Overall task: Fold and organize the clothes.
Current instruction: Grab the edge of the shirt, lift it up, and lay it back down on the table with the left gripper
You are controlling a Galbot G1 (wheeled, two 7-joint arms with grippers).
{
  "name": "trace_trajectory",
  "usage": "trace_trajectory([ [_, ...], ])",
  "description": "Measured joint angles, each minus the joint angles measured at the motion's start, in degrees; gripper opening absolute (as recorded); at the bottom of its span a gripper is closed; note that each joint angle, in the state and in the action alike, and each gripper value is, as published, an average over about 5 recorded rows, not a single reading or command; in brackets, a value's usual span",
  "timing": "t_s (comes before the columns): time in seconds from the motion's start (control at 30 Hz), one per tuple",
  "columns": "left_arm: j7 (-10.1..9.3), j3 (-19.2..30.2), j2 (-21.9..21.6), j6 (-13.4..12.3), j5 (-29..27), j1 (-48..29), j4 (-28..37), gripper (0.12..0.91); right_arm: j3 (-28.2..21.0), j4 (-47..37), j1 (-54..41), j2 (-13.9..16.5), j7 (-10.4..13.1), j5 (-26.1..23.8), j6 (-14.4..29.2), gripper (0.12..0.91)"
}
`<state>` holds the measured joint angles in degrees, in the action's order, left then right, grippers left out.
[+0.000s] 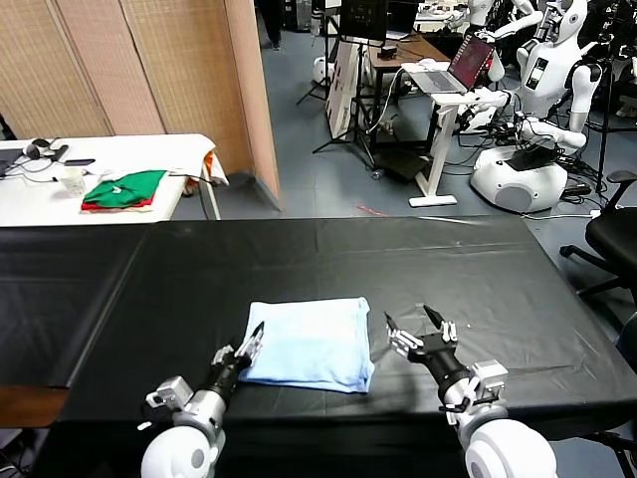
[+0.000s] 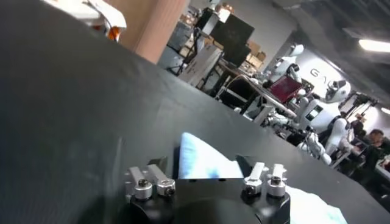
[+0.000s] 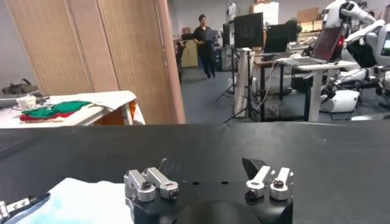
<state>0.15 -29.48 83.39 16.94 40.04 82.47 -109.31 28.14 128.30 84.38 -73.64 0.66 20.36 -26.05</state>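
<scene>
The clothes, one pale sky-blue T-shirt [image 1: 309,344], lie folded into a rectangle near the front edge of the black table [image 1: 448,269]. My left gripper [image 1: 253,339] sits at the shirt's left edge. In the left wrist view its jaws [image 2: 201,165] stand apart, with a corner of the T-shirt [image 2: 204,159] between them. My right gripper [image 1: 415,324] hovers open just right of the shirt, over bare table, with nothing between its fingers [image 3: 207,165]. The right wrist view shows the T-shirt [image 3: 79,198] off to one side.
A white side table [image 1: 60,204] at the back left carries folded green and red garments [image 1: 124,189] and small items. Behind it is a wooden partition [image 1: 159,70]. Desks, a laptop [image 1: 473,62], other robots and an office chair [image 1: 612,234] stand beyond the table's right side.
</scene>
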Motion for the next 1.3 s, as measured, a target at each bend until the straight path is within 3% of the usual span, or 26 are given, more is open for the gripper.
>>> trace_trajectory([
  [0.13, -0.10, 0.0, 0.4, 1.0, 1.6, -0.3, 0.0, 0.257, 0.4, 0.1, 0.1, -0.2, 0.0, 0.0, 0.1, 0.907],
  [0.23, -0.23, 0.0, 0.5, 1.6, 2.4, -0.4, -0.4, 0.166, 0.7, 0.2, 0.3, -0.4, 0.0, 0.0, 0.2, 0.907],
  [0.37, -0.65, 0.2, 0.2, 1.1, -0.2, -0.3, -1.3, 0.170, 1.2, 0.1, 0.7, -0.5, 0.1, 0.0, 0.3, 0.907],
  [0.57, -2.01, -0.2, -1.9, -0.3, -11.6, 0.0, -3.1, 0.166, 2.1, -0.6, 1.3, -0.4, 0.5, 0.0, 0.3, 0.907],
  [0.83, -2.13, -5.3, -11.3, -0.1, -23.7, 1.7, -6.1, 0.166, 2.7, -1.9, 1.5, -0.5, 0.9, -0.2, 0.1, 0.907],
  [1.1, -2.08, -14.6, -22.4, 1.0, -26.1, 4.6, -8.5, 0.166, 2.1, -3.3, 1.0, -1.2, 0.9, -0.4, 0.0, 0.907],
  [1.3, -4.00, -19.2, -26.0, 3.1, -29.0, 5.3, -12.1, 0.166, 1.3, -3.6, 1.1, -1.7, 0.9, -1.2, -0.1, 0.907],
])
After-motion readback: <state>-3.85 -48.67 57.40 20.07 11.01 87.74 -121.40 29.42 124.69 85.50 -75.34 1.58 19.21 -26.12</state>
